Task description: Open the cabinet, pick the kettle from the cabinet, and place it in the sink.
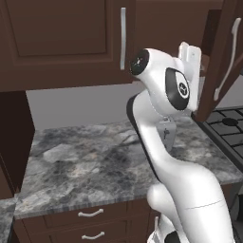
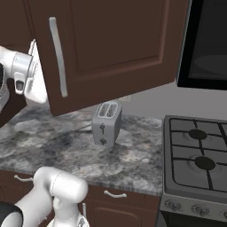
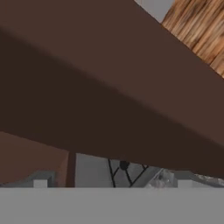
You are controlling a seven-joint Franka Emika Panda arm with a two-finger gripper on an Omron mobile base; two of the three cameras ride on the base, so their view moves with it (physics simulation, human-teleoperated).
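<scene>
From my left base camera I see the dark brown wooden wall cabinet with its left panelled door shut and a long silver bar handle standing vertical near that door's right edge. Below it lies the grey marbled stone table, with lower brown drawers carrying small curved silver pulls. The white arm rises from the lower right and its hand reaches up beside the cabinet's right door, which stands swung out toward me, edge-on. Further right is a black gas stove.

From my right base camera, that swung-out door hangs in front of the table; the hand sits just past its left edge. A grey boxy toaster stands on the table below the door, then the stove and a black microwave above it.

My hand camera looks along a dark brown cabinet surface. I take the tool as spread wide and empty, though its fingertips are hard to make out. I cannot see the kettle or the sink.
</scene>
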